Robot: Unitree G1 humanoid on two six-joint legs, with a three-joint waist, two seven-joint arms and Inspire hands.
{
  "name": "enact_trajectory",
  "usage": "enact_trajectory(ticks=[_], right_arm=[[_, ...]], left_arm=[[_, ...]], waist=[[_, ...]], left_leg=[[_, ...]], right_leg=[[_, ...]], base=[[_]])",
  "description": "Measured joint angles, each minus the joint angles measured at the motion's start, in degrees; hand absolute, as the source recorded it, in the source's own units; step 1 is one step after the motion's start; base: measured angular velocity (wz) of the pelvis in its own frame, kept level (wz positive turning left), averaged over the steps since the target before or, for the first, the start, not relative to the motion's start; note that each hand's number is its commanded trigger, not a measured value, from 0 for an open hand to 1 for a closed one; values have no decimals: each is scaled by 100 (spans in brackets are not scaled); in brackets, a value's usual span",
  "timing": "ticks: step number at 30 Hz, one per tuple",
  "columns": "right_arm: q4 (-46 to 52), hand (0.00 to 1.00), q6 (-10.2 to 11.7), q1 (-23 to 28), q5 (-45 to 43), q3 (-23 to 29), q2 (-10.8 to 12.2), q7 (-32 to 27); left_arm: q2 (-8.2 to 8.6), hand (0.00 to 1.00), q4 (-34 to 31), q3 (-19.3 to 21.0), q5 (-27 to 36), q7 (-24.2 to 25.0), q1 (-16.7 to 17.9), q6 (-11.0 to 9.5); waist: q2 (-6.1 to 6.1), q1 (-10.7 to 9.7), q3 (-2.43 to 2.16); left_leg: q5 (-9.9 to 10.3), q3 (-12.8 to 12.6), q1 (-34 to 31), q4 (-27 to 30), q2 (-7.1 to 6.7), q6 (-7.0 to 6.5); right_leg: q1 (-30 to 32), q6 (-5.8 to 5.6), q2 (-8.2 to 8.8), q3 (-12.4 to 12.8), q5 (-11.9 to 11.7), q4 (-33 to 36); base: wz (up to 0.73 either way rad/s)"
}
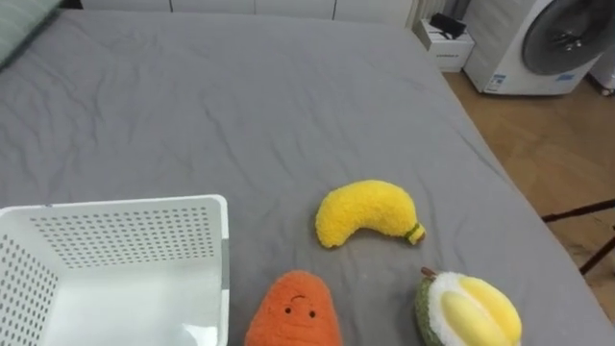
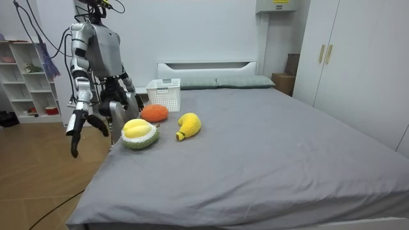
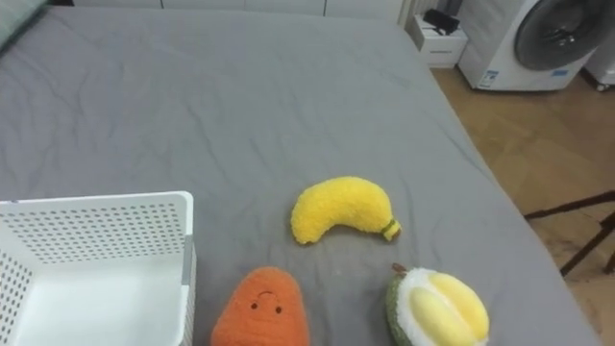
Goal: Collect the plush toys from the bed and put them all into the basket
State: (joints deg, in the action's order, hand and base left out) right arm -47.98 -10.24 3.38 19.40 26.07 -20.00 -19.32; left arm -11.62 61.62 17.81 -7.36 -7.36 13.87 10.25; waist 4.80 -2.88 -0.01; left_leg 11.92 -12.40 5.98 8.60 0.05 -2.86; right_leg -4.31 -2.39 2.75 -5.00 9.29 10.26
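Right hand hangs open and empty beside the bed; left hand sits low by the bed's edge, its state impossible to tell. Along the edge nearest the robot lie a plush carrot, banana and durian. A white basket stands just left of the carrot.

Bedroom of a home. A wide bed under a grey sheet, with a white headboard and pillows, stands near a tall wardrobe. Open shelves line one wall, and a washing machine (white, front-loading) sits on the wooden floor.
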Motion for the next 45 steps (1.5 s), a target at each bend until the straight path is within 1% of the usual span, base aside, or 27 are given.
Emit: enact_trajectory(ticks=[1, 2, 3, 4, 6, 7, 8, 9, 10, 11, 15, 19, 21, 24, 27, 29, 31, 33, 35, 37, 39, 42, 45], right_arm=[[563, 0, 36, 0, -4, -41, 22, -88], [820, 0, 72, 0, -9, -81, 27, -119], [1240, 0, 146, 1, -82, -174, 28, -150], [1545, 0, 258, 3, -167, -287, 35, -195], [1860, 0, 347, 4, -260, -474, 42, -230], [2068, 0, 347, 33, -366, -516, 104, -223], [2183, 0, 347, 60, -367, -518, 150, -219], [2382, 0, 347, 71, -364, -568, 244, -169], [2509, 0, 347, 74, -361, -684, 284, -81], [2564, 0, 346, 78, -360, -731, 296, -24], [2704, 0, 346, 53, -420, -1044, 309, 302], [2604, 0, 330, 54, -658, -1376, 317, 522], [2524, 0, 329, 54, -939, -1407, 372, 605], [2015, 0, 332, 53, -1675, -1544, 411, 642], [1437, 0, 310, 67, -2015, -1688, 462, 803], [1202, 0, 291, 73, -2058, -1811, 460, 911], [851, 0, 277, 69, -2219, -1896, 461, 1152], [684, 0, 266, 59, -2321, -1979, 461, 1336], [503, 0, 262, 37, -2462, -1985, 460, 1500], [332, 0, 263, 32, -2476, -1981, 457, 1644], [162, 0, 267, 8, -2484, -1982, 456, 1714], [-166, 0, 269, -77, -2674, -1984, 444, 1763], [-487, 0, 286, -191, -2863, -2028, 414, 1830]], left_arm=[[3, 0, -1, -7, -4, 0, 9, -36], [4, 0, -9, -8, -10, 0, 9, -54], [9, 0, -13, -9, -20, 0, 15, -83], [9, 0, -30, -32, -24, 0, 30, -116], [19, 0, -89, -114, -20, -3, 111, -200], [47, 0, -136, -113, -22, -3, 171, -235], [60, 0, -149, -113, -22, -3, 200, -241], [92, 0, -152, -114, -25, -3, 277, -239], [123, 0, -161, -114, -41, -3, 349, -230], [141, 0, -172, -114, -53, -3, 362, -223], [214, 0, -196, -135, -75, -3, 440, -204], [222, 0, -201, -314, -76, -5, 430, -184], [222, 0, -206, -329, -98, -1, 401, -158], [221, 0, -256, -330, -186, 4, 373, -144], [222, 0, -253, -338, -187, -5, 370, -145], [227, 0, -251, -341, -211, -40, 372, -139], [224, 0, -250, -337, -247, -99, 316, -66], [225, 0, -234, -338, -247, -98, 308, -39], [225, 0, -221, -334, -247, -97, 309, 15], [225, 0, -223, -333, -241, -89, 307, 104], [226, 0, -223, -335, -238, -80, 300, 134], [227, 0, -221, -339, -241, -74, 261, 141], [224, 0, -215, -349, -248, -72, 204, 142]], waist=[[-1, 13, -7], [-10, 17, 4], [-21, 24, 4], [-34, 57, 7], [-32, 107, 2], [-38, 170, 4], [-38, 190, 6], [-56, 193, 10], [-72, 176, 7], [-85, 176, 12], [-139, 197, -12], [-162, 178, -4], [-163, 171, -5], [-153, 221, -11], [-154, 297, -13], [-155, 316, -12], [-144, 334, -16], [-144, 352, -17], [-147, 365, -18], [-119, 385, -19], [-93, 419, -21], [-93, 491, -19], [-96, 496, -18]], left_leg=[[-5, -5, -40, 5, 7, 5], [-6, -5, -42, 5, 8, 6], [-6, -3, -41, 4, 14, 8], [-8, 0, -34, -2, 20, 13], [-10, -4, -22, 4, 22, 17], [-11, -4, -3, 10, 21, 18], [-11, 0, 15, 9, 21, 18], [-9, 18, 46, 7, 21, 18], [-8, 38, 54, 8, 20, 17], [-7, 52, 47, 2, 18, 15], [-7, 86, 29, 20, 15, 14], [-4, 123, -50, 98, 15, 10], [-3, 137, -68, 105, 13, 10], [-3, 150, -61, 101, 14, 12], [-3, 148, -40, 95, 13, 12], [-4, 151, -42, 100, 13, 12], [-3, 188, -43, 100, 12, 12], [-3, 209, -39, 110, 11, 12], [-3, 228, -39, 116, 11, 11], [-3, 276, -40, 130, 11, 12], [5, 317, -40, 162, 11, 18], [51, 349, -44, 216, 13, 19], [59, 383, -46, 237, 13, 18]], right_leg=[[32, 1, -5, -2, -4, 58], [31, 2, -8, -1, -4, 52], [28, 5, -14, -2, -6, 48], [19, 8, -22, -2, -8, 44], [3, 10, -23, -19, -9, 39], [-12, 10, -23, -23, -9, 37], [-27, 9, -23, -28, -9, 34], [-58, 9, -20, -44, -10, 33], [-75, 8, -14, -59, -10, 33], [-78, 8, -9, -72, -10, 34], [-89, 8, 2, -96, -10, 50], [-65, 8, 10, -138, -10, 50], [-57, 9, 12, -153, -10, 40], [-65, 9, 11, -171, -10, 32], [-70, 9, 7, -172, -10, 34], [-76, 9, 8, -177, -10, 35], [-106, 9, 14, -222, -10, 36], [-127, 9, 16, -237, -10, 35], [-135, 9, 20, -260, -10, 38], [-163, 9, 21, -301, -10, 34], [-191, 9, 20, -313, -10, 33], [-216, 9, 14, -322, -10, 33], [-232, 9, 19, -370, -10, 36]], base=[[-4], [0], [0], [0], [2], [0], [0], [3], [5], [6], [4], [2], [5], [1], [0], [2], [8], [7], [6], [9], [8], [1], [5]])
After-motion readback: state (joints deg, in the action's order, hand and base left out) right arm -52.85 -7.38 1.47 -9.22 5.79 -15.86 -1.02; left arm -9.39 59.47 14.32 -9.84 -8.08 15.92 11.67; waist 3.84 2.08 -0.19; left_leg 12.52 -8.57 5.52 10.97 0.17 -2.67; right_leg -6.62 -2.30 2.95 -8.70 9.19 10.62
